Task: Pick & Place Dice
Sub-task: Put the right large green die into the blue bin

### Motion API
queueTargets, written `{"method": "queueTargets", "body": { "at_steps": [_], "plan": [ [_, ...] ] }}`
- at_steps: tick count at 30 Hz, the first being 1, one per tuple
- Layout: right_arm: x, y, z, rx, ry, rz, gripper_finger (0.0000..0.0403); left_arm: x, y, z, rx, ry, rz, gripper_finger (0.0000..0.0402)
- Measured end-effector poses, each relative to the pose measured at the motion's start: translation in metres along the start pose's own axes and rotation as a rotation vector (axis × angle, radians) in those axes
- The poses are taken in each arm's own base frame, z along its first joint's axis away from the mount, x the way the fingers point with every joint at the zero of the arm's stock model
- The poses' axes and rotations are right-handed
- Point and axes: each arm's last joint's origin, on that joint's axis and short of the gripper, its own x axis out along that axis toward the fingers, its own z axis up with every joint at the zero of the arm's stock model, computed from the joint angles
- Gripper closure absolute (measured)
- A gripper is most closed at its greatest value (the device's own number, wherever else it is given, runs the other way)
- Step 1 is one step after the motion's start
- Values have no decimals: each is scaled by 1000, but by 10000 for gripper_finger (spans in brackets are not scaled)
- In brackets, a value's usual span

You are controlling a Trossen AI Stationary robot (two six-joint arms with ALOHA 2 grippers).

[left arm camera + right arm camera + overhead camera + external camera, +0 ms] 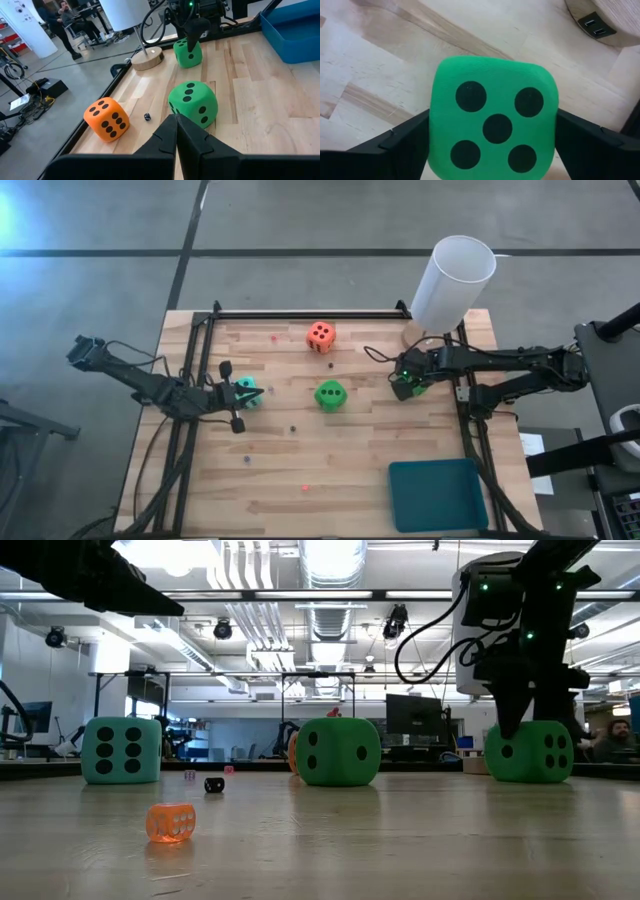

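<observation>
Right gripper [492, 145] spread around green die [494, 131]; should squeeze flat sides evenly. Left gripper [176, 131] pressed together, waiting.

Four soft pipped dice are set on the table: orange-red die [321, 335] rearmost, green die [330, 395] central, turquoise die [247, 393] leftward, second green die [492, 130] rightward, five-face up.

Bright, even indoor light. In the low view, ceiling light strips [330, 565] at twelve o'clock glare to white, and the table [400, 840] carries only soft, faint shadows. In the high view, a pale blue flare sits at ten o'clock. The right wrist view is slightly soft on the green die [494, 125]; its dark fingers [395, 145] blur at the edges.
</observation>
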Motion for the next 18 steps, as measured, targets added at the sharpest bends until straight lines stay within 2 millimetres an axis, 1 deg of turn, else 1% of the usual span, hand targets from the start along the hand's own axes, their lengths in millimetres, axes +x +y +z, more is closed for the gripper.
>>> {"method": "queueTargets", "body": {
  "at_steps": [3, 12, 18],
  "plan": [
    [0, 0, 0, -2, 0, 2, 66, 0, 0, 0, 0, 0, 0, 391],
    [-1, 1, -1, -10, 2, 17, 63, 0, 0, 0, 0, 0, 0, 391],
    [-9, 3, -6, -41, 10, 97, 63, 0, 0, 0, 0, 0, 0, 391]
  ]
}}
